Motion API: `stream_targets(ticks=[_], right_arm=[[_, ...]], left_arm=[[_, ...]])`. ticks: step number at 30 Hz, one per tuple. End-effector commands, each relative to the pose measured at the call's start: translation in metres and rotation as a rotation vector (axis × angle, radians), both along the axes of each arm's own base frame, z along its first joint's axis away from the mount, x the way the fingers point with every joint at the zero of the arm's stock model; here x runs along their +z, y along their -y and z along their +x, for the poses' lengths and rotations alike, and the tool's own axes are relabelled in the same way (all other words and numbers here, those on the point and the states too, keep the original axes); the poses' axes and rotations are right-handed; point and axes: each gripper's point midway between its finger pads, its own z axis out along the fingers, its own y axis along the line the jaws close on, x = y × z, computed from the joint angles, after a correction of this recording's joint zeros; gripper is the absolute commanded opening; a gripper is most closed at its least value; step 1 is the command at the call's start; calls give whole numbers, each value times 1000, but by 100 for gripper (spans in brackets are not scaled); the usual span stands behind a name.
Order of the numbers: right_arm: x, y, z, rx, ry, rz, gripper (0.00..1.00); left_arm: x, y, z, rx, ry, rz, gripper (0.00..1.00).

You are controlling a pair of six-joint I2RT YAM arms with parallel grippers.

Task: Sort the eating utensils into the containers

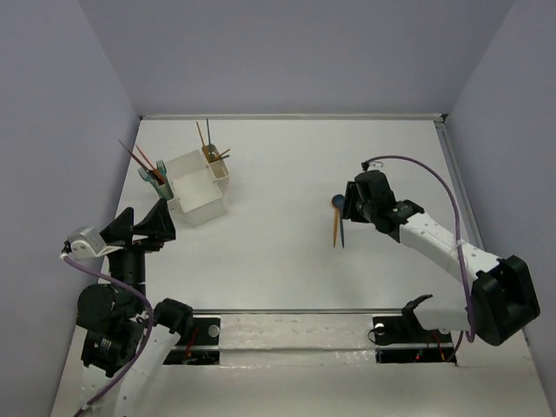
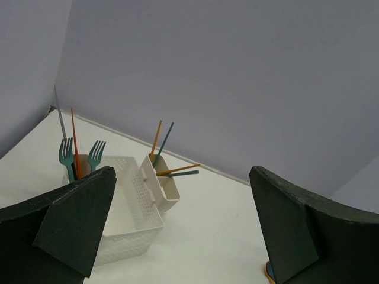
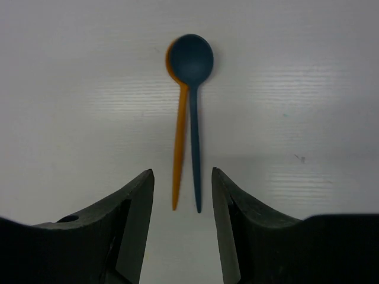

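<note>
Right tool [image 3: 182,176] stood partly open, its jaws straddling the handle ends of the teal spoon [image 3: 194,118] and the orange spoon [image 3: 179,148]. It gripped neither, and a gap showed on each side. Both spoons lay overlapped on the desk [image 1: 287,278], mid-right, with bare surface all round and the right wall well apart. That arm reached forward and leftward, wrist tipped down. Left tool [image 2: 182,177] gaped wide, holding nothing, near the white container [image 2: 127,236] by the left wall. Forks [image 2: 66,155] and sticks [image 2: 155,141] stood in its end compartments.
</note>
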Motion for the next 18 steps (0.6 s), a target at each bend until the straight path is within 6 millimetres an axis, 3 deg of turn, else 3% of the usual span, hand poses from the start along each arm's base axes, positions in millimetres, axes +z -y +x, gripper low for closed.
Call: stream_targets(ticks=[1, 10, 18], right_arm=[[-34, 13, -14, 29, -136, -29, 50], [-59, -1, 9, 88, -217, -92, 47], [-81, 2, 23, 68, -262, -142, 42]], left_arm=[[8, 4, -5, -32, 42, -8, 99], [8, 6, -4, -43, 38, -4, 99], [9, 3, -6, -33, 44, -9, 99]])
